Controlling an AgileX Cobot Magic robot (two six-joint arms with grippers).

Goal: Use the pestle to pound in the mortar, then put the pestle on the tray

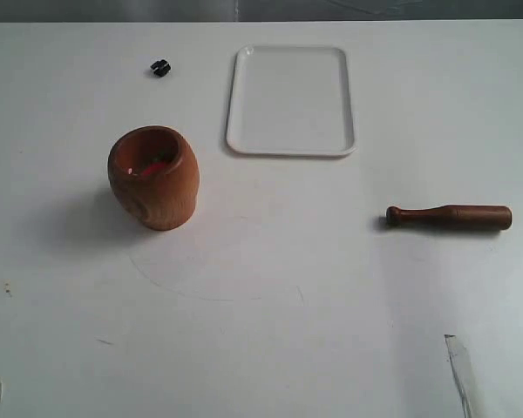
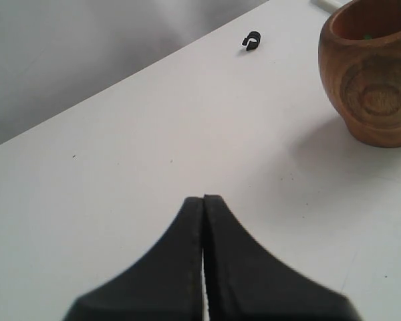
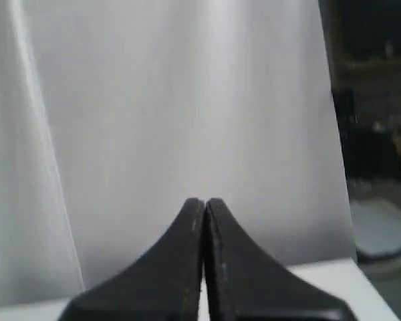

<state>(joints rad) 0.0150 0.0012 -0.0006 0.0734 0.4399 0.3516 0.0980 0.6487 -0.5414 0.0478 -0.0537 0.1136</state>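
The orange-brown wooden mortar (image 1: 153,177) stands upright on the left of the white table, with reddish bits inside; the left wrist view shows it too, the mortar (image 2: 374,80) off to one side ahead of the fingers. The dark brown pestle (image 1: 450,217) lies flat on the table at the right, knob end pointing left. The white tray (image 1: 290,100) lies flat at the back centre with nothing on it. My left gripper (image 2: 204,198) is shut on nothing above bare table. My right gripper (image 3: 204,200) is shut on nothing, facing a pale backdrop. Neither gripper shows in the exterior view.
A small black clip (image 1: 160,67) lies at the back left of the table, also seen as the clip (image 2: 251,41) in the left wrist view. A strip of clear tape (image 1: 460,370) sticks near the front right edge. A faint curved scratch marks the table's middle.
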